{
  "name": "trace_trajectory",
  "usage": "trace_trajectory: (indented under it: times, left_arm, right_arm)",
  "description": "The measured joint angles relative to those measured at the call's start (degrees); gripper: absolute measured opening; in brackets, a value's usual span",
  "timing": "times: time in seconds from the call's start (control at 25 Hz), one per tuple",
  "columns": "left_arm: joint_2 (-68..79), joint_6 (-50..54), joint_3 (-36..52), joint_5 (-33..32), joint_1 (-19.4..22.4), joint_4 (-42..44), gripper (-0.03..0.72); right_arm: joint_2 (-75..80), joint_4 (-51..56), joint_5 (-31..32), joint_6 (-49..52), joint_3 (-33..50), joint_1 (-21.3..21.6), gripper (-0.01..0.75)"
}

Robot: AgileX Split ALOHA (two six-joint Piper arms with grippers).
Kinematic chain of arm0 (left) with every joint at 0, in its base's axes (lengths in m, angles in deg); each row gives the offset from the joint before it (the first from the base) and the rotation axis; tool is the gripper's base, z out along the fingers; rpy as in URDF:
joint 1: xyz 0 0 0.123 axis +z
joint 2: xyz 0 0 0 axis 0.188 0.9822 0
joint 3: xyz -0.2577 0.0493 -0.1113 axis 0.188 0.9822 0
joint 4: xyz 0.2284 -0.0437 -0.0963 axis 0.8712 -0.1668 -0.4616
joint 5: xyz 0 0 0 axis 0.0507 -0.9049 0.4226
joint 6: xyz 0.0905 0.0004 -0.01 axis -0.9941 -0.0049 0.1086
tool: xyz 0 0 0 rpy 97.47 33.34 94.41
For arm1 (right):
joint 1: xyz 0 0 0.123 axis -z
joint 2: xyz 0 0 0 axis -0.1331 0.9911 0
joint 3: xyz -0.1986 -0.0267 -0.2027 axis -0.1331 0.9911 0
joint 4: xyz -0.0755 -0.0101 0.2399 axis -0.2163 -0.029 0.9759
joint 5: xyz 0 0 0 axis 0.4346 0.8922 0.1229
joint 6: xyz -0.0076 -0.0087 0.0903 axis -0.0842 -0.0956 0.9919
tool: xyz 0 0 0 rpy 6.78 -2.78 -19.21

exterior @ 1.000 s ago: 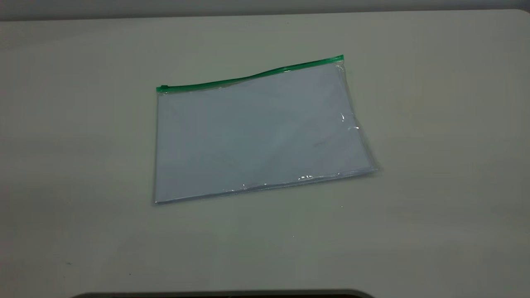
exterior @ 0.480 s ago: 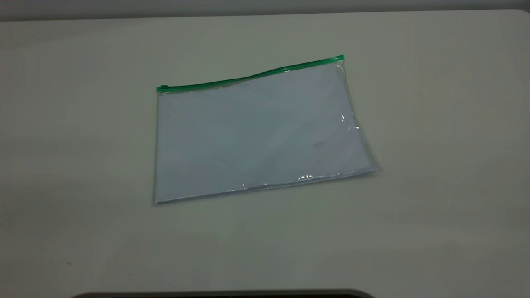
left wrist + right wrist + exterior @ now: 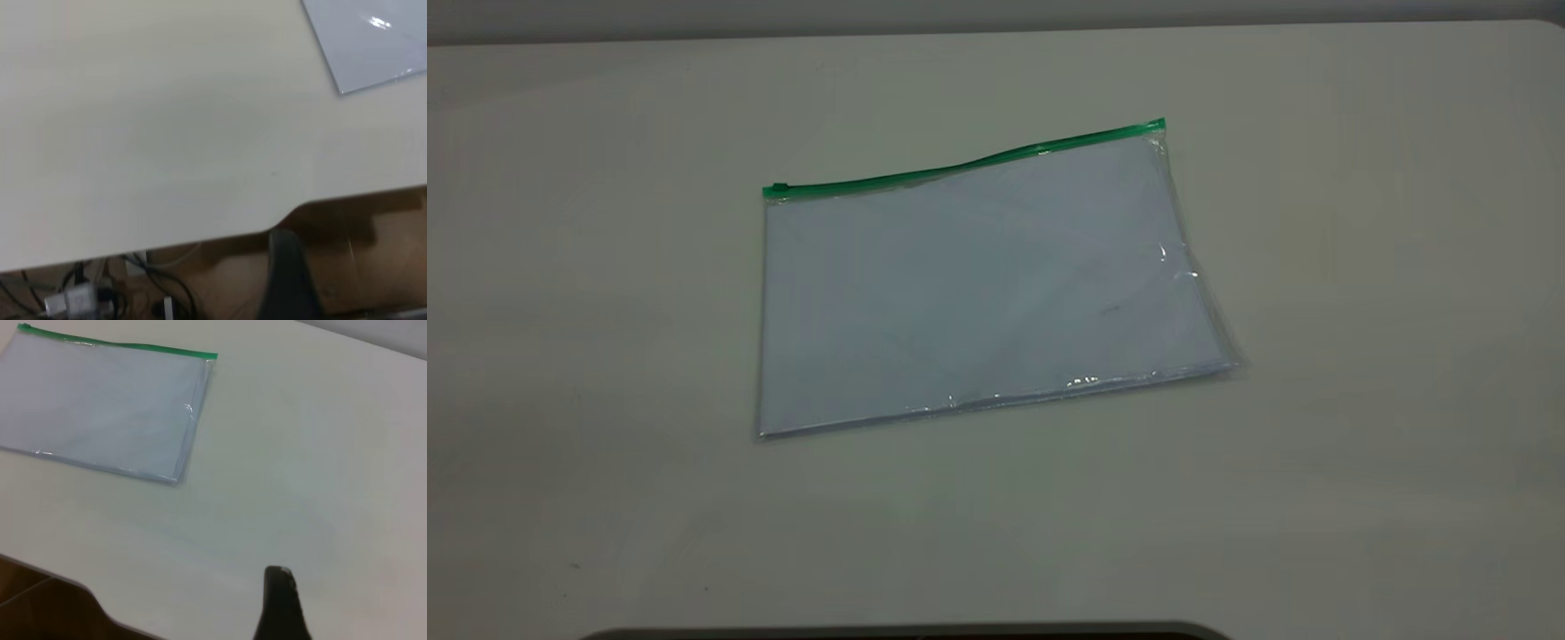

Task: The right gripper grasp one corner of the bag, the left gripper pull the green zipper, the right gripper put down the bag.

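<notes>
The bag [image 3: 978,284] lies flat on the table, a clear pouch with pale bluish sheets inside. The green zipper [image 3: 960,166] runs along its far long edge, with the slider tab [image 3: 779,188] at the left end. The corner of the bag [image 3: 1158,127] with the crinkled glossy margin is at the far right. Neither gripper shows in the exterior view. The right gripper [image 3: 280,603] hovers over bare table, well away from the bag [image 3: 100,413] and its corner [image 3: 210,355]. The left gripper [image 3: 287,273] is off the table's edge, far from the bag [image 3: 373,40].
The pale table [image 3: 1316,444] spreads widely around the bag. Its front edge [image 3: 200,240] has a notch, with cables [image 3: 87,300] and brown floor below. A dark rounded strip [image 3: 907,633] lies along the bottom of the exterior view.
</notes>
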Motion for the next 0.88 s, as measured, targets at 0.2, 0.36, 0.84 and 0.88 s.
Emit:
trace_trajectory:
  times: [0.2, 0.36, 0.84, 0.88]
  left_arm:
    - [-6.0, -0.5, 0.0, -0.1, 0.0, 0.4, 0.586]
    - [-10.1, -0.7, 0.0, -0.1, 0.0, 0.4, 0.586]
    - [-10.7, -0.8, 0.0, -0.3, 0.0, 0.5, 0.586]
    - [-10.7, -0.8, 0.0, -0.3, 0.0, 0.5, 0.586]
  right_arm:
    - [0.0, 0.0, 0.0, 0.0, 0.0, 0.0, 0.578]
    - [0.0, 0.0, 0.0, 0.1, 0.0, 0.0, 0.578]
    - [0.0, 0.0, 0.0, 0.1, 0.0, 0.0, 0.578]
    - [0.0, 0.0, 0.0, 0.1, 0.0, 0.0, 0.578]
